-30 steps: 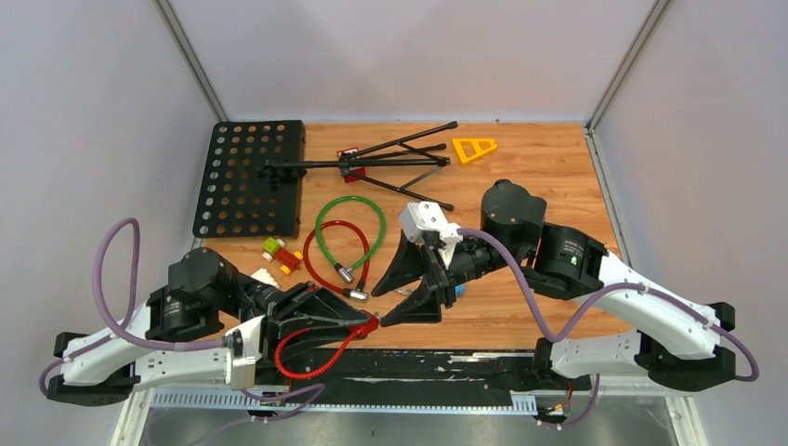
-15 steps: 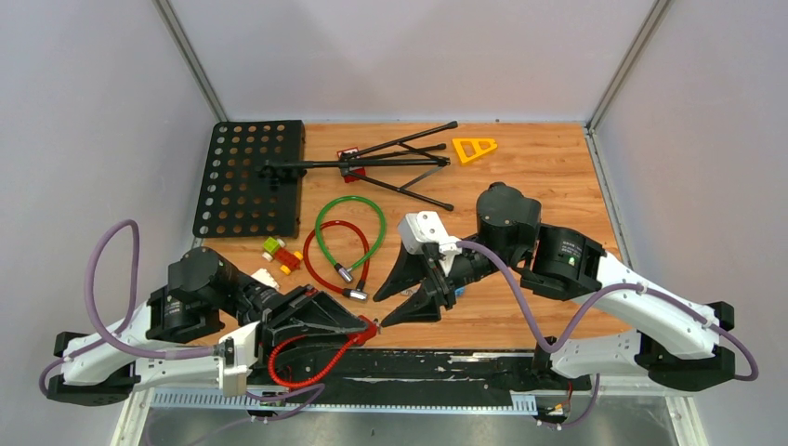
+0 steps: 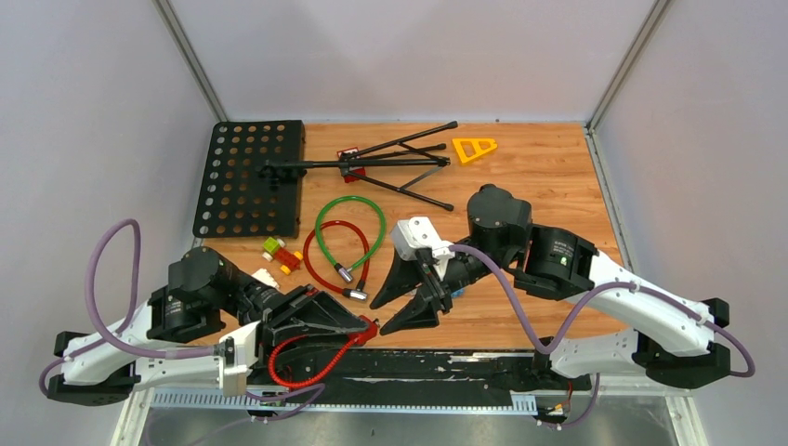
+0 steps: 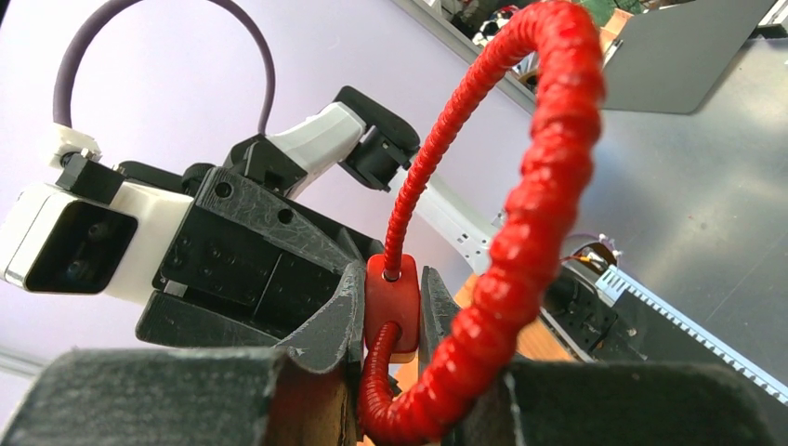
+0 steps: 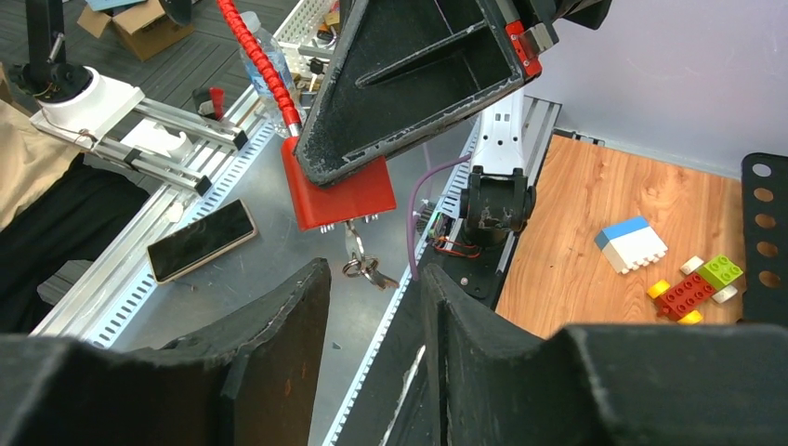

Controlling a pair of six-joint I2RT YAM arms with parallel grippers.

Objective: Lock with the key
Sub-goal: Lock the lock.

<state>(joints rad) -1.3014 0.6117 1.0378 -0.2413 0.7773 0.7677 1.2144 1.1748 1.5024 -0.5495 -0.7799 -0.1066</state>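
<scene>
Left pincer point(image 4: 391, 321): clamped on the red lock body point(image 5: 336, 193) at the worktop's point(image 3: 558, 167) near edge. The coiled red cable point(image 4: 548, 186) loops out past that edge.
Key point(image 5: 356, 249): seated in the lock's face, its ring dangling, facing our right arm.
Right pincer point(image 5: 372, 288): jaws partly apart and empty. Over the last second it has edged nearer and slightly down, and now sits just short of the key.
Meaning: we judge the approach nearly done. Gripping and turning the key is what's left.
Mid-worktop: a green cable lock point(image 3: 350, 228) lies apart.
</scene>
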